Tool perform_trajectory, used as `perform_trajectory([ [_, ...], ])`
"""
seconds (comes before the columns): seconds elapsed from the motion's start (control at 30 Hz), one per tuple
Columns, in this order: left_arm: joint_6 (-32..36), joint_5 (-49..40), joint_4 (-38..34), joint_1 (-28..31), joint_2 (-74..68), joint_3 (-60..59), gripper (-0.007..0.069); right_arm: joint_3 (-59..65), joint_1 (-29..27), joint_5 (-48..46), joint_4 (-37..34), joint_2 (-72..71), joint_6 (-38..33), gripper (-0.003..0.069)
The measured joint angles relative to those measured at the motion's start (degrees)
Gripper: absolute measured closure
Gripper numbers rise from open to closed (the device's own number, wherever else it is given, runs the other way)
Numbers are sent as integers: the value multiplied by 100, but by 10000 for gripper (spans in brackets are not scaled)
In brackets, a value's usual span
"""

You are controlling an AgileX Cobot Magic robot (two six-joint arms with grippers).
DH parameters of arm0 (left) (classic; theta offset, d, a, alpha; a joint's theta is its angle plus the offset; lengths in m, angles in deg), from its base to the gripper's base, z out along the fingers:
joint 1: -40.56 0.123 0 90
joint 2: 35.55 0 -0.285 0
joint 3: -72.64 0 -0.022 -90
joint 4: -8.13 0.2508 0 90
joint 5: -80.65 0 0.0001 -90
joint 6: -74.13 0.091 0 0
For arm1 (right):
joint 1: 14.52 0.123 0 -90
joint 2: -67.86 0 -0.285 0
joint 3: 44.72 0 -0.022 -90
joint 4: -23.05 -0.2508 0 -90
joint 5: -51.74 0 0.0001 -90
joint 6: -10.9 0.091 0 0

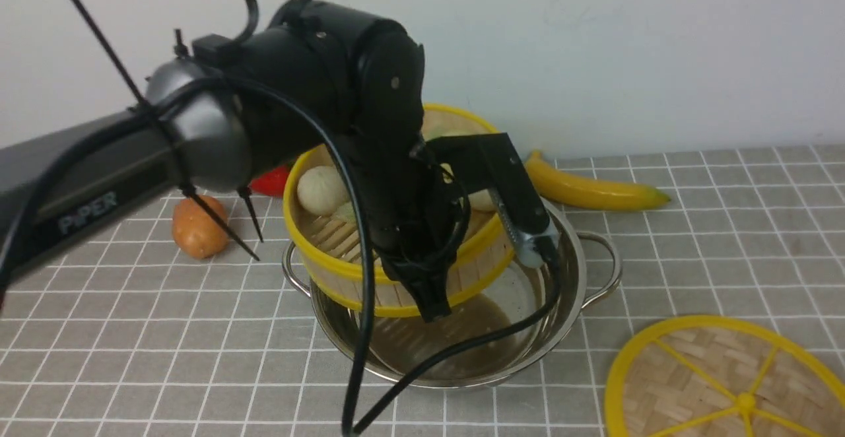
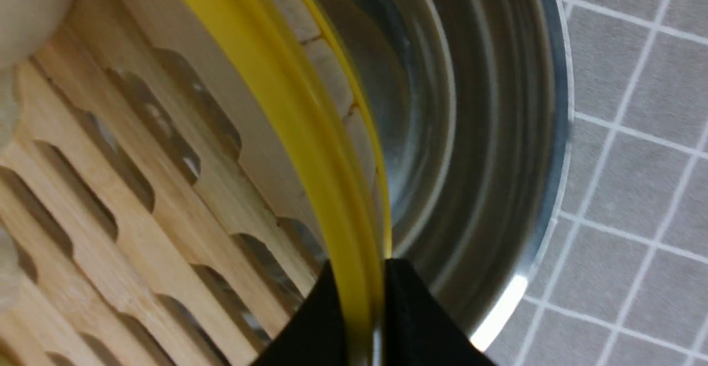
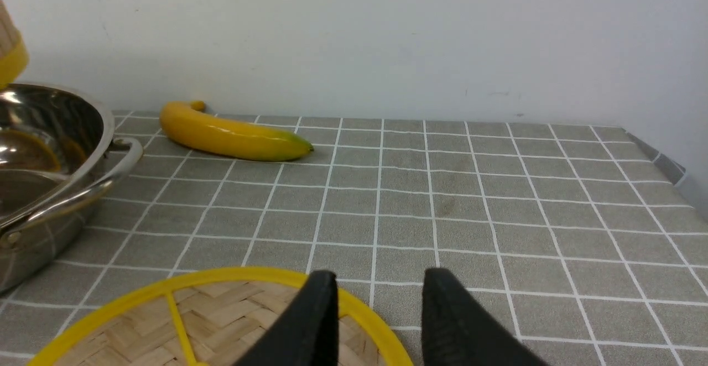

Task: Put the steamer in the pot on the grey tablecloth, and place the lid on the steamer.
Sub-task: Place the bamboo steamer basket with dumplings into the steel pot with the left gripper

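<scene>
Left hand [image 2: 362, 299] pinches steamer [image 1: 330, 232] rim, held tilted over pot [image 1: 558, 328], not seated; right hand [image 3: 379, 316] idle, part open; lidding not started.

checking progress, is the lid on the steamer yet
No, the lid lies flat on the grey cloth beside the pot, apart from the steamer.

mock kitchen tabletop in a robot lab: bare white wall [image 3: 387, 34], checked grey tablecloth [image 3: 498, 200], banana [image 3: 232, 134], cabled black arm [image 1: 317, 80]
</scene>
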Motion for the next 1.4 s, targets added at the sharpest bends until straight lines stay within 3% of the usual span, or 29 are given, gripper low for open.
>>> perform_trajectory([
  [0.47,583,263,-683,-57,-535,44,585,0,0,0,0,0,0,419],
  [1.23,215,122,-752,-141,-934,44,581,0,0,0,-16,0,0,419],
  [1.4,173,-19,-752,-141,-934,49,533,0,0,0,-16,0,0,419],
])
